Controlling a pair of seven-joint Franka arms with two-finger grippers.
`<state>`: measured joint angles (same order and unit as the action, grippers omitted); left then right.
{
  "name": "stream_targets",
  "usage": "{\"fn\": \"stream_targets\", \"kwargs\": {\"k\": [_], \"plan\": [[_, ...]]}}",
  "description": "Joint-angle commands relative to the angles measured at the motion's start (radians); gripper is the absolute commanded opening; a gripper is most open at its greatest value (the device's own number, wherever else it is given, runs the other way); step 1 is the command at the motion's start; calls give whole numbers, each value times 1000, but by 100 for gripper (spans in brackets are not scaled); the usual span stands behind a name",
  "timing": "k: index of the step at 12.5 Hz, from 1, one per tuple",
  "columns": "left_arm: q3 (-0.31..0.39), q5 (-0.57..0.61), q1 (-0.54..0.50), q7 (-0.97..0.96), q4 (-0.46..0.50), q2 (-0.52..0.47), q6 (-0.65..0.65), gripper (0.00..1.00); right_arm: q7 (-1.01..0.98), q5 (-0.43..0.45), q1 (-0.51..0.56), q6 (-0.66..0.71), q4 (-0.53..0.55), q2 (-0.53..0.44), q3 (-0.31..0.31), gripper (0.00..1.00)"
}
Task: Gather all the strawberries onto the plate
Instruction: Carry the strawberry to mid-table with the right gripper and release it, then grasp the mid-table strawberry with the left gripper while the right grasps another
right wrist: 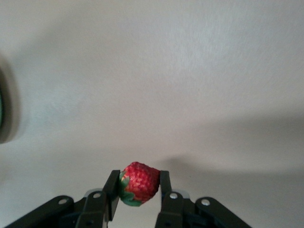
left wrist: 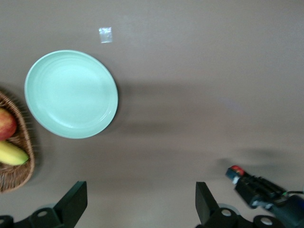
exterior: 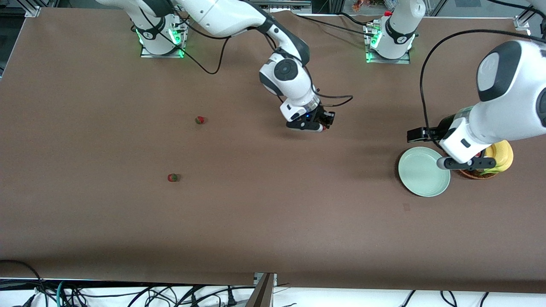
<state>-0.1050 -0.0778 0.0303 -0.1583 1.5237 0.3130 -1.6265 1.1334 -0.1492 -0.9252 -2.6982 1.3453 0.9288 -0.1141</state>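
My right pincer (right wrist: 138, 186) clamps a bumpy red strawberry (right wrist: 139, 183) above the matte brown worktop (exterior: 264, 213). My left pincer (left wrist: 141, 202) waits agape beside the smooth round mint plate (exterior: 420, 177). Two strawberries (exterior: 200, 120) (exterior: 172, 177) lie toward the right arm's end.

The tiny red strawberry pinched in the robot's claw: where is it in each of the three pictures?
Front view: the held strawberry peeks out of the right gripper, above bare brown table mid-picture.
Left wrist view: a red speck at the tip of that distant gripper.
Right wrist view: big and clear between the two black fingers.
Shared landmark: the round pale mint-green plate.
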Motion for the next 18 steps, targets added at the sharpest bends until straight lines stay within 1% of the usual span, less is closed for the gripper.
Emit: {"fn": "stream_targets", "kwargs": {"k": [1,2,3,4,6,8,9,10,11,12,13,15,16,18], "plan": [[5,0,22,-6,-19,57,-24,100,-7,-15,15,18,-51,15,31,44],[5,-2,23,-6,-4,70,-57,100,-7,-16,22,82,-51,-11,31,56],[5,-2,33,-6,28,78,-105,100,-7,-15,29,160,-51,-39,42,80],[4,-3,42,-7,68,80,-154,100,-29,-4,58,223,-51,-82,50,91],[-8,-10,51,-9,145,83,-261,100,-128,-15,133,373,-48,-155,50,92],[-18,-10,51,-9,220,84,-358,100,-182,-16,164,431,-46,-180,54,92],[-47,-10,51,-9,258,93,-410,100,-251,-12,189,484,-38,-201,62,93],[-71,-11,51,-15,285,106,-464,100,-368,-12,215,561,-38,-209,86,93],[-94,-10,54,-32,305,119,-505,100,-494,-15,239,655,-26,-232,129,95],[-126,-10,56,-52,315,138,-533,100,-620,-15,252,719,-11,-248,175,95],[-151,-10,65,-97,316,155,-556,100,-718,-15,256,741,27,-261,232,95],[-168,-5,115,-190,314,181,-605,100,-896,-16,256,706,130,-292,318,95],[-170,0,147,-239,314,196,-633,100,-969,-16,256,680,181,-300,358,95],[-170,7,200,-341,314,231,-696,100,-1117,-16,256,579,277,-304,428,95]]}}
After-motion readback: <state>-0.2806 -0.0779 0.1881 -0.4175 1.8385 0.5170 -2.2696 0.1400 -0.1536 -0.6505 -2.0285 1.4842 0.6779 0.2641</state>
